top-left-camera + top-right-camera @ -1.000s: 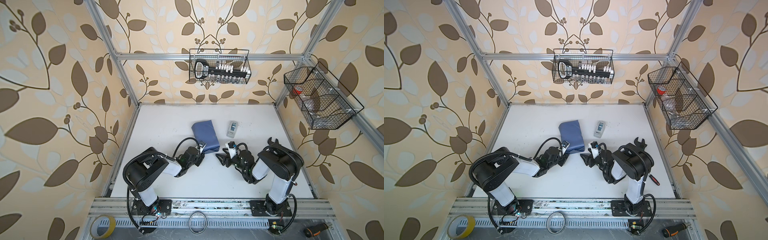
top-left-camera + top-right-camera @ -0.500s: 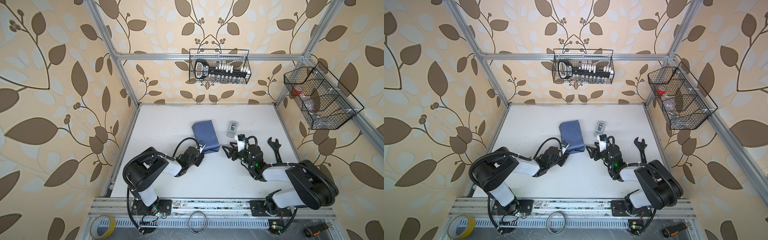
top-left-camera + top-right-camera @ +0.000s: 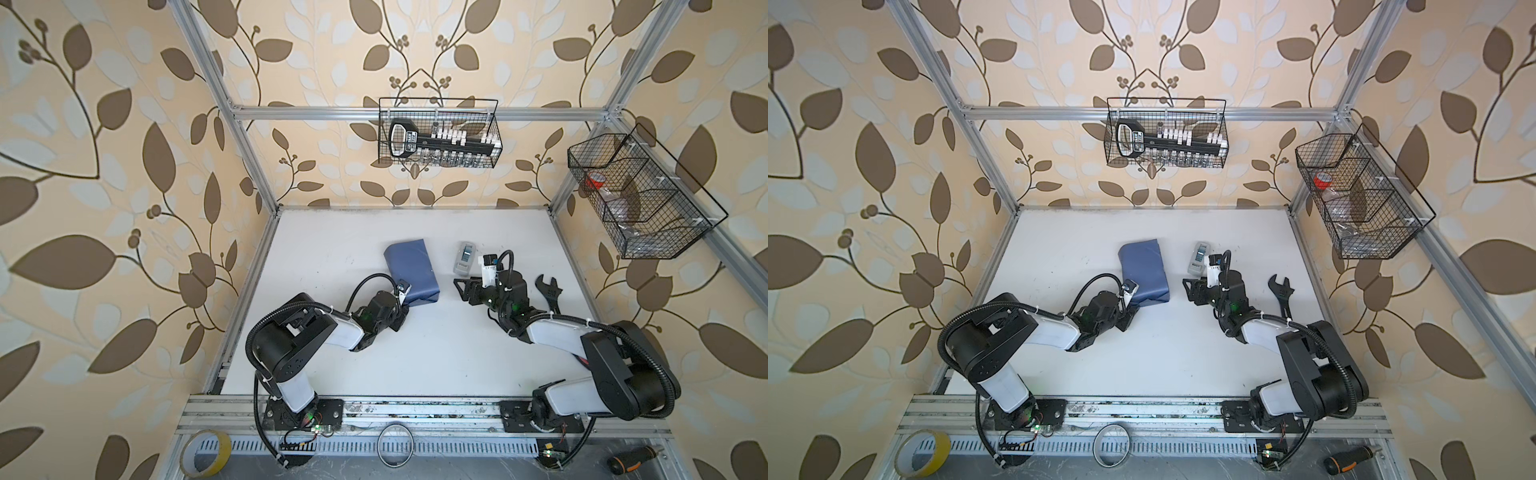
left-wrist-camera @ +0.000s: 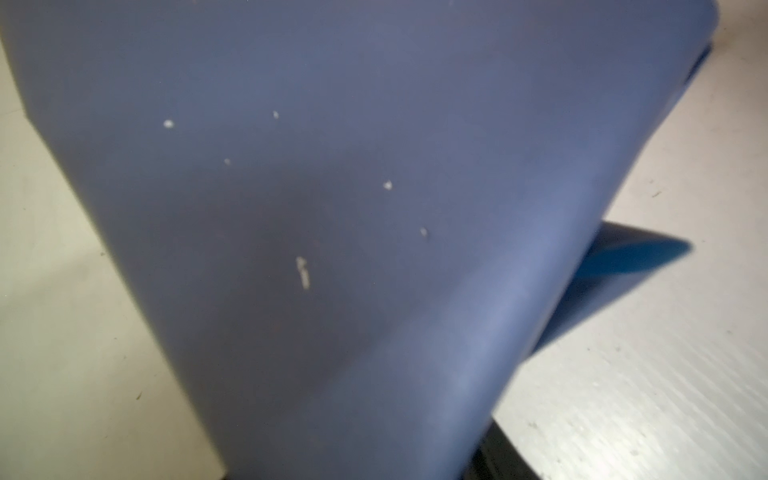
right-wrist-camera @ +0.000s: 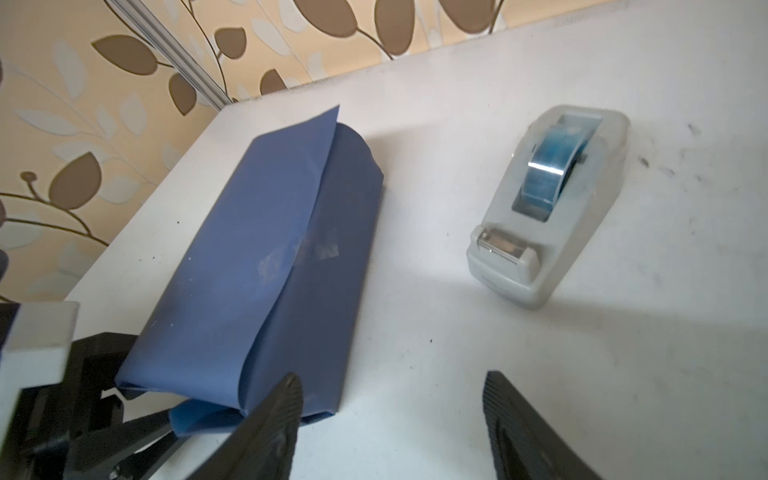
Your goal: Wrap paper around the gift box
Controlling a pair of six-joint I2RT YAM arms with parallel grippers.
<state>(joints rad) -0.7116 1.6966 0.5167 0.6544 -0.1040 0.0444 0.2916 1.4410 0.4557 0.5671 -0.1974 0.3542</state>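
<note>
Finding: the paper (image 3: 409,270) lies as a slate-blue parcel on the counter (image 3: 436,353), left of centre and towards the far half. The gift box is not visible anywhere, so I judge it to be inside the wrap. In the right wrist view the long seam runs along the top of the parcel, with a shiny patch (image 5: 320,249) on it that looks like tape. The far corner of the overlapping flap stands proud, and at the near end a lighter blue flap (image 5: 199,415) pokes out unfolded. My left gripper (image 3: 403,309) is at that near end, against the paper. I cannot tell whether its jaws are pinched on the sheet or merely beside it. My right gripper (image 5: 390,419) is apart and empty, low over the counter between the parcel and the tape dispenser (image 5: 548,208), which stands just right of the parcel. A wrench (image 3: 548,291) lies further right, well clear. Assessment: the body of the wrap appears done and the ends remain, the near one first. Recommendation: use the left gripper to steady the parcel so it cannot slide or rotate. With the right, take the tape at the dispenser's serrated edge and tear it downward across the teeth. Press the loose flap flat against the box end before the tape goes on. Thin paper will crease or tear if dragged, so keep moves short and the pressure light.
</note>
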